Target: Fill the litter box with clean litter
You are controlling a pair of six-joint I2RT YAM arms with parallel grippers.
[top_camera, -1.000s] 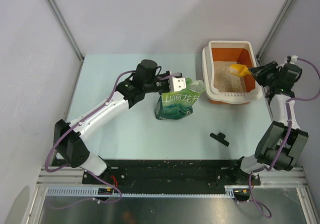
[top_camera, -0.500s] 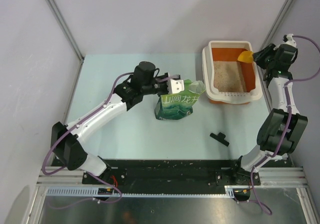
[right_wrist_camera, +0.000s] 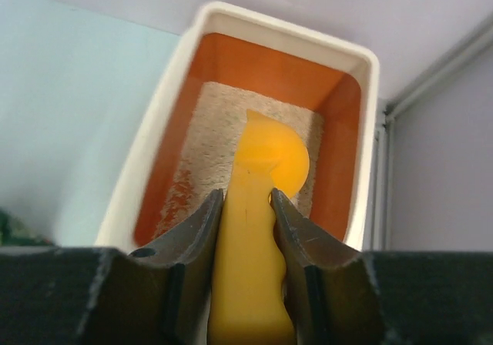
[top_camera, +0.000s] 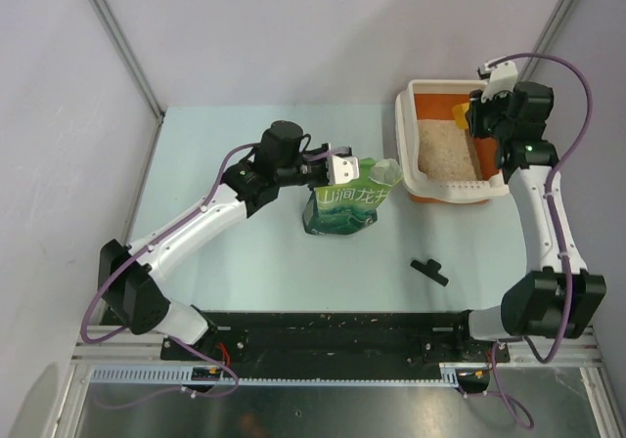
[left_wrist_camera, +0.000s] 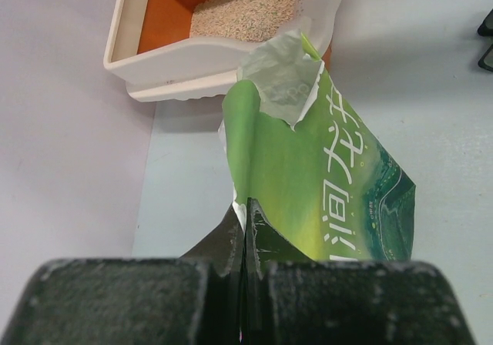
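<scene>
**kitbasher:** Green pouch bag (left_wrist_camera: 323, 183) first. The left gripper (left_wrist_camera: 245, 214) is pinched fully closed on the bag's top edge. The torn mouth stands just ahead of the jaws, and the litter box (left_wrist_camera: 177, 60) is right beyond that. Any tips for the scoop part?

**yam_fan:** Over at the right gripper (right_wrist_camera: 246, 199), the jaws are partly closed around the handle of the yellow-orange scoop (right_wrist_camera: 266, 156). The bowl pokes straight out ahead of them, over the clean litter (right_wrist_camera: 208, 145) on the box floor. Can't tell if it touches. The layer looks thin and the orange walls are mostly bare, so I'd guess the fill is only partway there. I'd hold the scoop level, spread the granules rather than dig, and avoid clipping the white rim. The left side just needs to hold the bag upright so nothing spills on the table (top_camera: 245, 252).
</scene>
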